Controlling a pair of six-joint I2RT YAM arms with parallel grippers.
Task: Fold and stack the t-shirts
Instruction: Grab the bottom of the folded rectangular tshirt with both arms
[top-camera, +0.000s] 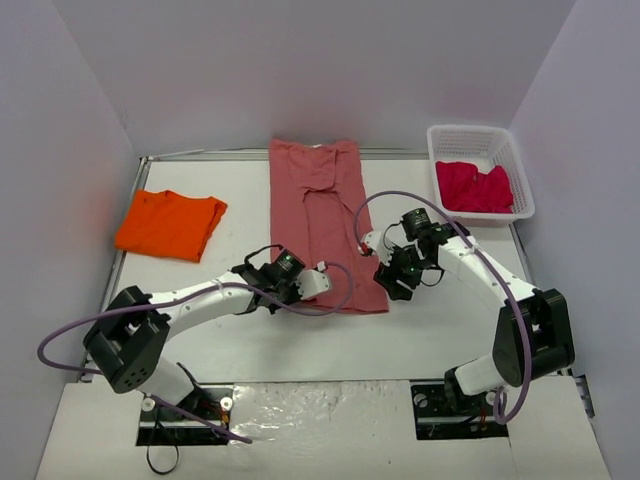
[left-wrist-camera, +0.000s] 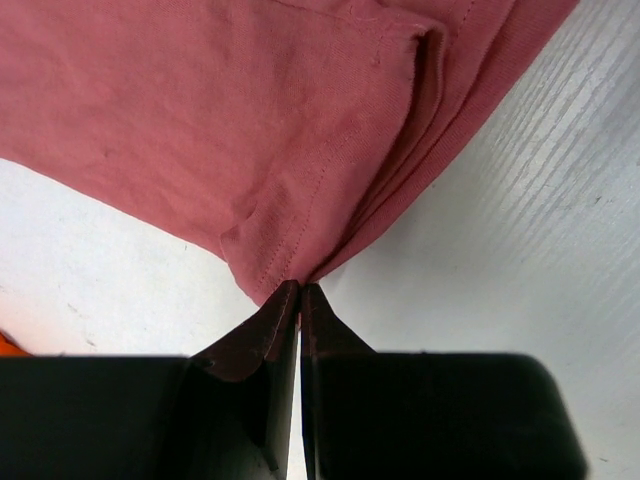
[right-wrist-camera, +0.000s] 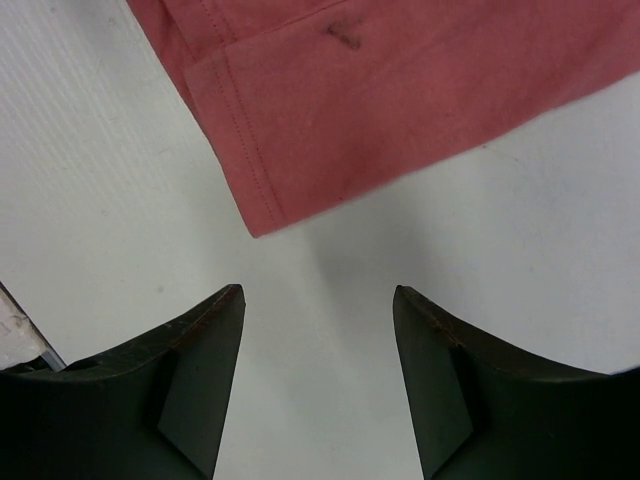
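The brick-red t-shirt (top-camera: 320, 215) lies as a long narrow strip down the middle of the table, collar end at the back. My left gripper (top-camera: 316, 284) is shut on its near-left hem corner (left-wrist-camera: 275, 262); the fingertips (left-wrist-camera: 285, 310) pinch the cloth edge. At the near-right corner of the brick-red t-shirt (right-wrist-camera: 400, 100), my right gripper (top-camera: 390, 287) stands open just short of the hem, its jaws over bare table (right-wrist-camera: 318, 292). An orange t-shirt (top-camera: 170, 225) lies folded at the left. A crimson-pink t-shirt (top-camera: 474, 187) sits bunched in a basket.
A white plastic basket (top-camera: 520, 170) stands at the back right corner. Grey walls close the table on three sides. A purple cable loops from each arm, one of them across the red shirt's near end (top-camera: 345, 290).
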